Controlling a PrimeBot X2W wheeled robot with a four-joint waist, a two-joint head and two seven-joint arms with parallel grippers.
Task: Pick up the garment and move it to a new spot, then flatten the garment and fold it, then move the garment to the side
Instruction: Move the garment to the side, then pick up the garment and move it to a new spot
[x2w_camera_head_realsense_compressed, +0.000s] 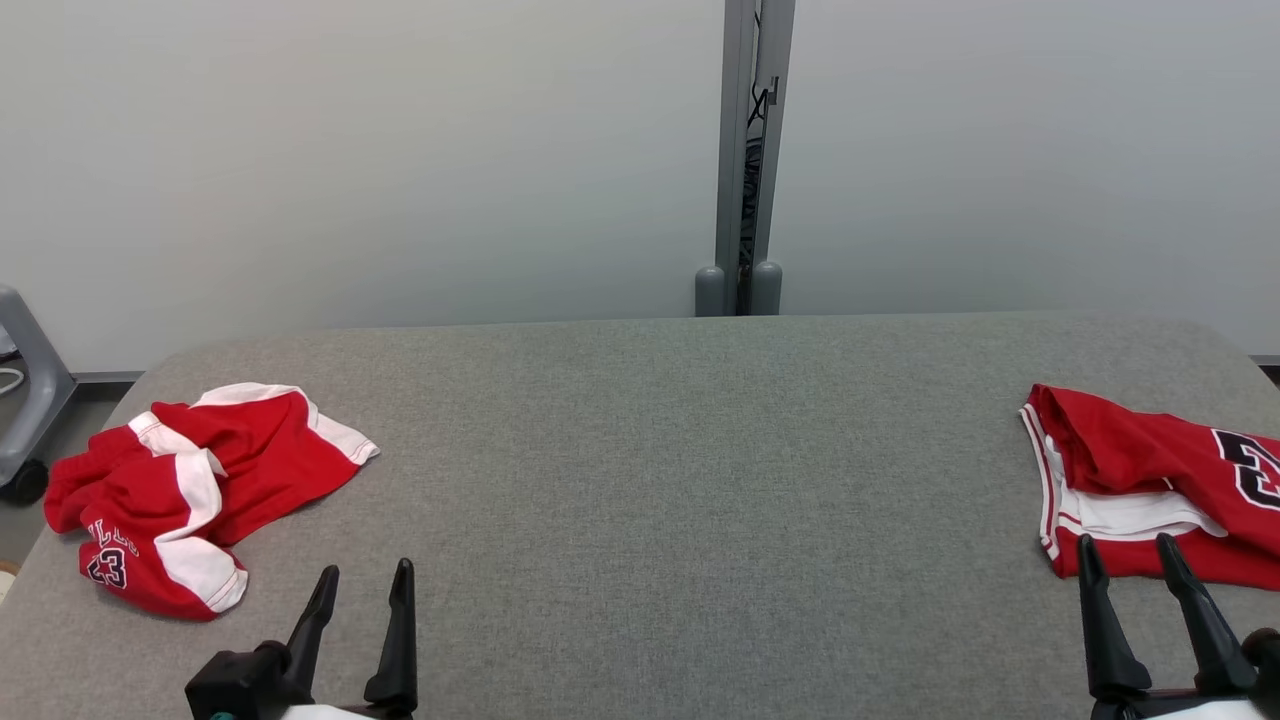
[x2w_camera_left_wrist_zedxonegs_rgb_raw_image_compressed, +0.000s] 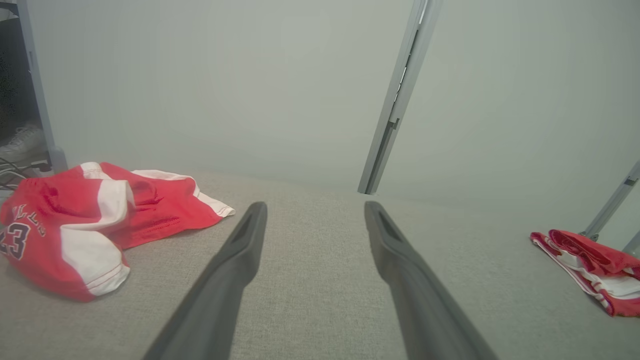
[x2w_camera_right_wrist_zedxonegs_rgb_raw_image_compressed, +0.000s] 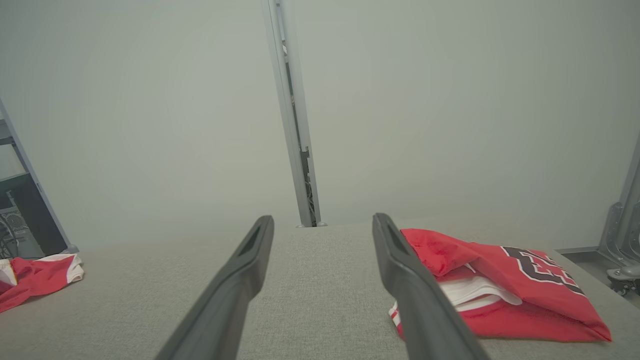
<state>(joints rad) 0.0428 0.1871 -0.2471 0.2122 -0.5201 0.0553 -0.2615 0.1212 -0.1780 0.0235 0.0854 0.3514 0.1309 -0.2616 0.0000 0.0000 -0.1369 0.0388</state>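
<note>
Since the task is about the garment, starting there: the crumpled garment (x2w_camera_head_realsense_compressed: 200, 490) lies in a red-and-white heap at about 8 o'clock on the grey table (x2w_camera_head_realsense_compressed: 640, 450), near the left edge, with nothing holding it. A second one, the folded garment (x2w_camera_head_realsense_compressed: 1150, 470), lies at about 4 o'clock by the right edge.

Both claws are released, fingers spread wide with nothing between them. The left gripper (x2w_camera_head_realsense_compressed: 366, 568) is at 7 o'clock, near the heap but apart from it. The right gripper (x2w_camera_head_realsense_compressed: 1125, 540) is at 5 o'clock with its tips over the folded one's near edge; can't tell if they're touching.

View differences: the left wrist cam gets the crumpled garment (x2w_camera_left_wrist_zedxonegs_rgb_raw_image_compressed: 90, 225) side-on at 9 o'clock, so the print sits upright. It also picks up a white sneaker (x2w_camera_left_wrist_zedxonegs_rgb_raw_image_compressed: 20, 140) and cables (x2w_camera_left_wrist_zedxonegs_rgb_raw_image_compressed: 12, 170) off the table at 10 o'clock. The right wrist cam has its right finger overlapping the folded garment (x2w_camera_right_wrist_zedxonegs_rgb_raw_image_compressed: 500, 290) at 4 o'clock, with white layers sandwiched between red, and a caster (x2w_camera_right_wrist_zedxonegs_rgb_raw_image_compressed: 622, 277) at 3 o'clock.

Writing: "23" in dark digits on the heap, with letters above that look like "LLS", all tilted but right way up from the head cam. The folded one has big dark, white-outlined block digits, too skewed to read for sure. A grey post (x2w_camera_head_realsense_compressed: 750, 150) stands at 12 o'clock behind the table.
</note>
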